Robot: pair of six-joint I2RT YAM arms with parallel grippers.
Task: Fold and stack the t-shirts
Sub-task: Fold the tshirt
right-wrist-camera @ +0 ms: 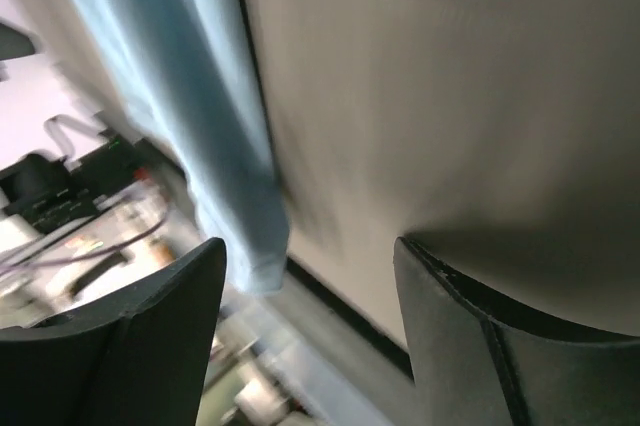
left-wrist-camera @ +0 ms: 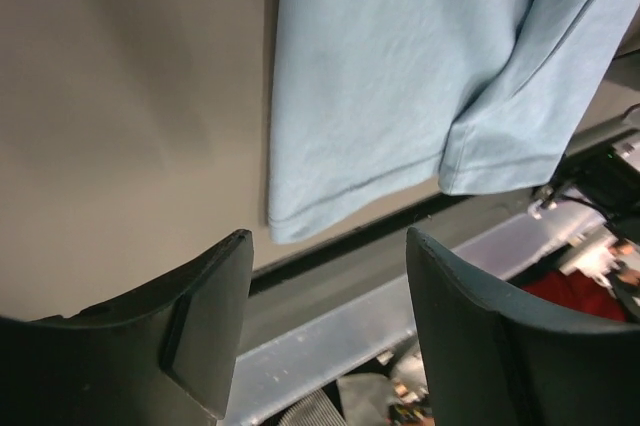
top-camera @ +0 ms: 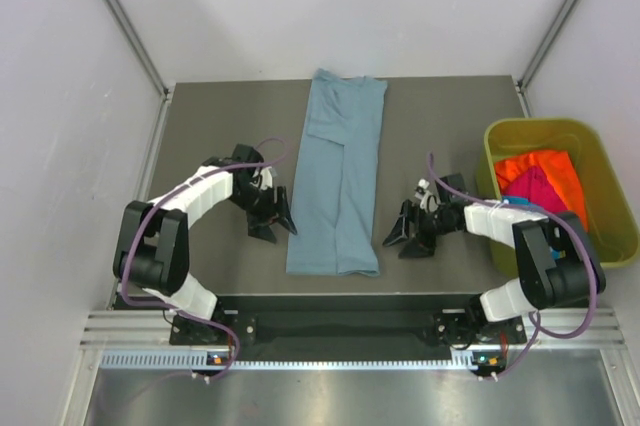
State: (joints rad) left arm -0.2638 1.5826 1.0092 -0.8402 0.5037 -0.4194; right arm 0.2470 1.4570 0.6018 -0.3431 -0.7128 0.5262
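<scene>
A grey-blue t-shirt (top-camera: 338,176) lies in the middle of the table, folded lengthwise into a long strip. Its bottom hem shows in the left wrist view (left-wrist-camera: 400,76) and, blurred, in the right wrist view (right-wrist-camera: 215,136). My left gripper (top-camera: 280,218) stands open just left of the strip's lower part, nothing between its fingers (left-wrist-camera: 225,296). On the other side my right gripper (top-camera: 400,234) is open too, just right of the hem and empty. Orange (top-camera: 545,174), magenta (top-camera: 532,189) and a bit of turquoise cloth lie bunched in the bin.
A yellow-green bin (top-camera: 600,161) stands at the table's right edge. The table's near edge with a black strip and metal rail (left-wrist-camera: 340,316) lies just below the shirt's hem. Grey walls close in left, right and behind.
</scene>
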